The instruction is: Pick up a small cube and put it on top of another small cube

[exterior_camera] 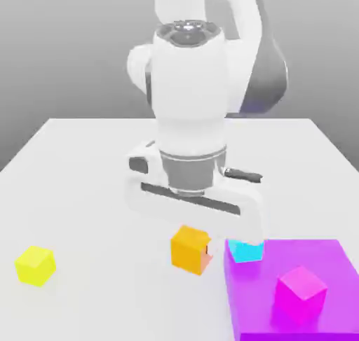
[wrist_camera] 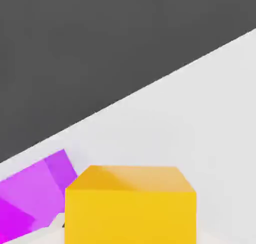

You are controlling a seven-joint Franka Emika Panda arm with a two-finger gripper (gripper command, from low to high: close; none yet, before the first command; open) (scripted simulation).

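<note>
Your claw is closed on the orange cube, which sits between its tips, below the hand. I can't tell whether the cube is clear of the table. The coming move turns on where the stack is meant to go: from the claw, on the exterior view's clock face, the cyan cube lies nearby at three, the magenta cube farther at four, on the purple slab, and the yellow cube well apart at nine. Lift before you swing.
</note>
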